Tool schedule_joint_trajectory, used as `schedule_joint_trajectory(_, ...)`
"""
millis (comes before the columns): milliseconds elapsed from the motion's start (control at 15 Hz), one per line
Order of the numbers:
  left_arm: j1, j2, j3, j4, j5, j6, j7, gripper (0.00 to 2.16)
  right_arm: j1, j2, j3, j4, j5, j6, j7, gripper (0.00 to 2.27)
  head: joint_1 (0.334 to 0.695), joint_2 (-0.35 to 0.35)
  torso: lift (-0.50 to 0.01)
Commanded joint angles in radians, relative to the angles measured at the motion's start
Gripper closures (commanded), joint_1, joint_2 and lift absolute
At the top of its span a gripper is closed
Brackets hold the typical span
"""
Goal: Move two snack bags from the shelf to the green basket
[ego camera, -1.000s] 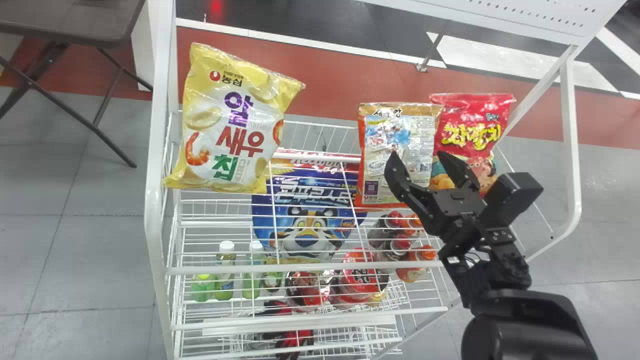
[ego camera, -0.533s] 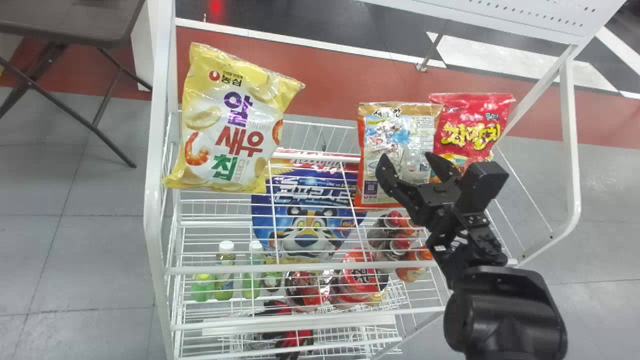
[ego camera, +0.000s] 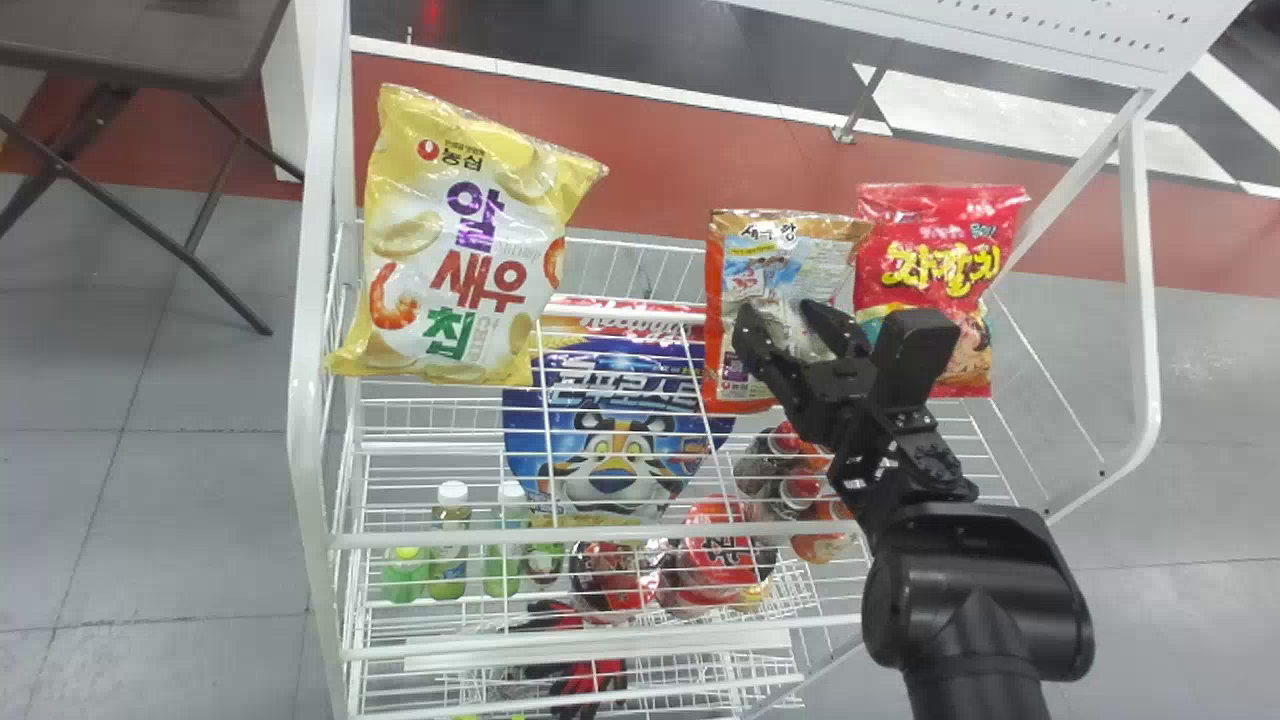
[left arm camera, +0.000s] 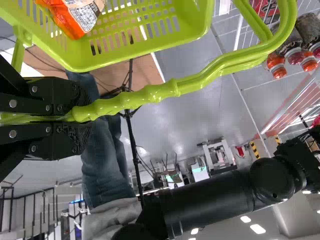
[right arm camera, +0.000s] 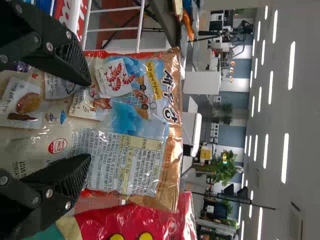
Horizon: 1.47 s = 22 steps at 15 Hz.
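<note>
My right gripper is in front of the brown-and-orange snack bag on the shelf's top tier. Close up in the right wrist view, the two fingers of this gripper stand apart across the face of the same bag; whether they touch it I cannot tell. A red snack bag stands to its right, and a yellow one at the far left. My left gripper is shut on the handle of the green basket, which has an orange bag in it.
The white shelf frame rises at the left, with another post at the right. Lower down are a blue cereal bag, bottles and red packs. A dark table stands beyond the shelf's left side.
My right gripper has moved left, from near the red bag to before the brown-and-orange one. That bag has shifted slightly left, opening a little more view of the red bag.
</note>
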Motion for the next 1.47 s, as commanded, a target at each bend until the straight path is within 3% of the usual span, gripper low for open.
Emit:
schedule_joint_trajectory(0,-0.014,0.000,-0.003,0.003,0.000,0.021,0.002,2.07,0.032,0.000,0.003,-0.051,-0.011,0.006,0.003,2.24,0.695,-0.350,-0.016)
schedule_joint_trajectory(467,-0.032,0.000,-0.003,0.000,0.005,0.039,0.002,2.07,0.098,-0.001,0.001,-0.183,-0.049,0.073,0.008,2.24,0.695,-0.350,-0.016)
schedule_joint_trajectory(667,-0.034,0.002,0.001,0.000,0.009,0.039,0.002,2.07,0.172,0.000,-0.009,-0.324,-0.098,0.172,0.006,2.24,0.695,-0.350,-0.016)
schedule_joint_trajectory(1000,-0.034,0.003,0.000,-0.006,0.014,0.039,0.002,2.07,0.367,0.000,-0.094,-0.643,-0.239,0.316,0.008,2.24,0.695,-0.350,-0.016)
schedule_joint_trajectory(1400,-0.032,-0.001,-0.002,-0.010,0.014,0.036,0.002,2.07,0.495,0.013,-0.252,-0.842,-0.362,0.613,0.017,2.25,0.695,-0.350,-0.016)
